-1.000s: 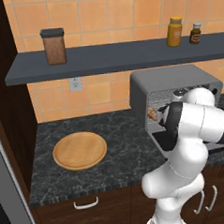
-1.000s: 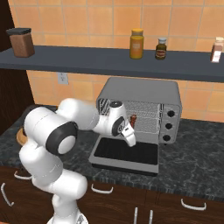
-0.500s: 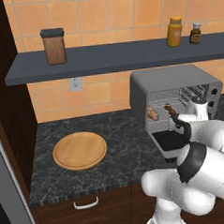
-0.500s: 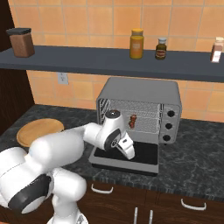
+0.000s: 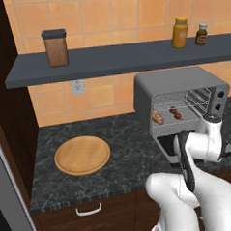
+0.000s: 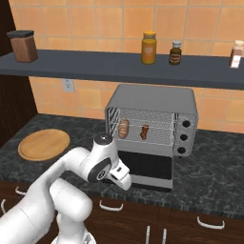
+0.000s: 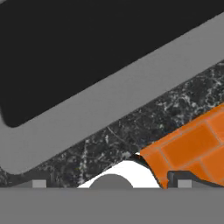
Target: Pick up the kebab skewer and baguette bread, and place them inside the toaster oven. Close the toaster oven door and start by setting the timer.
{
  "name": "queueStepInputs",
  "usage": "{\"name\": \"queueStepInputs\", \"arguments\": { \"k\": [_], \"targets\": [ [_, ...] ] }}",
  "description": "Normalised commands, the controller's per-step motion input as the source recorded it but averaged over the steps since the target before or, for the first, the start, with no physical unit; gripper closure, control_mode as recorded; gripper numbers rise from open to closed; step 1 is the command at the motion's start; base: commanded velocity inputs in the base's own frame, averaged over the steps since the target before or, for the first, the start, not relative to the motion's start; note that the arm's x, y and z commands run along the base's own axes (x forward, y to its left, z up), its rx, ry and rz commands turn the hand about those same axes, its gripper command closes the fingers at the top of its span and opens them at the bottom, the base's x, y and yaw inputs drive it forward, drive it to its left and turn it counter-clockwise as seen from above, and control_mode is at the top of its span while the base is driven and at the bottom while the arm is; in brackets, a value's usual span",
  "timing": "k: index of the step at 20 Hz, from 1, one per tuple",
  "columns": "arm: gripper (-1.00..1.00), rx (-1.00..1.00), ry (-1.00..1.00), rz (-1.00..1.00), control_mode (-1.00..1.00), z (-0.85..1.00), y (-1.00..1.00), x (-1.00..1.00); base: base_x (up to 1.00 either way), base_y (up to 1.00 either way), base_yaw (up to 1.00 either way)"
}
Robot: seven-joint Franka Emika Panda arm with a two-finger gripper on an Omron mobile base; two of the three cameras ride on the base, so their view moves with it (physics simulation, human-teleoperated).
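Both foods on rack; toaster oven door (image 6: 147, 167) down; gripper (image 7: 111, 181) wide open, empty.

An orange tiled wall (image 5: 106, 11) backs a dark grey shelf (image 5: 114, 59). Below the shelf runs a black speckled counter (image 5: 119, 151) over dark wood cabinets (image 6: 190, 219) with white handles; a white outlet (image 5: 77, 86) sits just under the shelf
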Motion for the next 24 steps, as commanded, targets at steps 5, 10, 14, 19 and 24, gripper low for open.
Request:
{"name": "queueStepInputs", "arguments": {
  "k": [5, 10, 14, 19, 24],
  "targets": [
    [-1.00, 0.00, 0.02, 0.23, -1.00, -0.01, 0.53, -0.52, 0.00, 0.00, 0.00],
    [-1.00, -0.01, 0.00, 0.26, -1.00, -0.04, 0.03, 0.03, 0.00, 0.00, 0.00],
    [-1.00, -0.04, 0.00, 0.16, -1.00, -0.36, 0.28, 0.06, 0.00, 0.00, 0.00],
    [-1.00, 0.00, 0.00, 0.01, -1.00, -0.34, 0.09, 0.13, 0.00, 0.00, 0.00],
    [-1.00, 0.00, -0.04, -0.01, -1.00, -0.47, 0.04, 0.31, 0.00, 0.00, 0.00]
  ]
}}
